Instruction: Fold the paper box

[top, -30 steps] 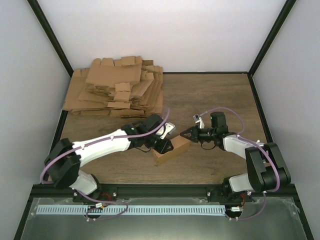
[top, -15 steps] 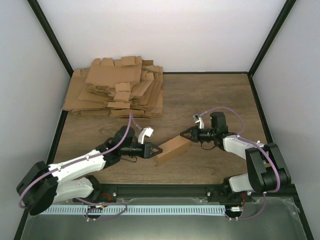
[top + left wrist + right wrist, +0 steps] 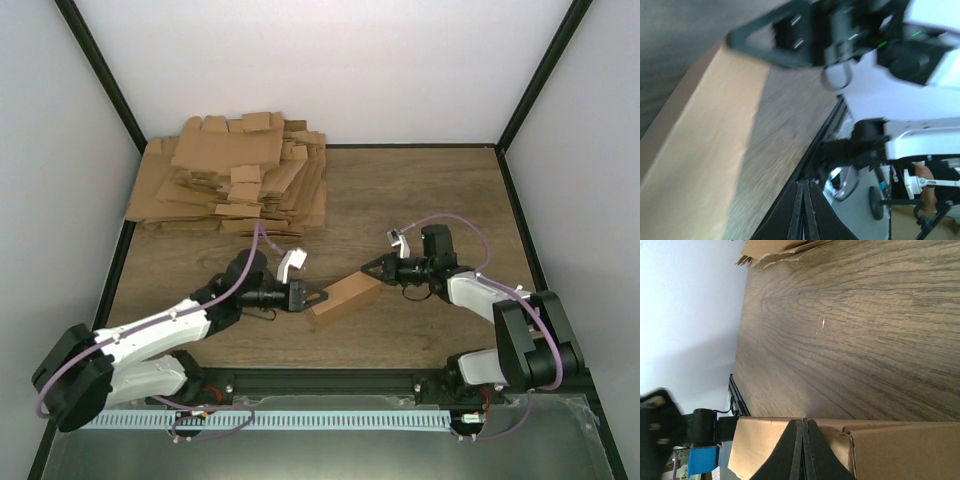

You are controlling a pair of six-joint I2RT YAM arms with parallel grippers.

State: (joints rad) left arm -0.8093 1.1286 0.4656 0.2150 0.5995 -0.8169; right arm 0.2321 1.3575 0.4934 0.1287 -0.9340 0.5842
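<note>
Dark wood-grain table (image 3: 420, 190) carries everything. Messy pile of flat brown cardboard blanks (image 3: 230, 185) sits at the far-left corner, well apart, likely spare stock. Mid-table near the front, between both arms, lies the paper box (image 3: 345, 298), a small brown cardboard carton already formed into a block and lying diagonal. Left end effector (image 3: 320, 296) clenched, holding nothing, tip at the box's left end. Right end effector (image 3: 366, 268) clenched, empty, tip on the box's right upper edge. Probably the closed tips work as pushers, bracing opposite ends to tuck flaps.

A dark brown wood-grain bench (image 3: 420, 190) sits enclosed by plain white panel walls (image 3: 330, 70), with slanted black metal corner posts (image 3: 100, 75) and soft, even light.
</note>
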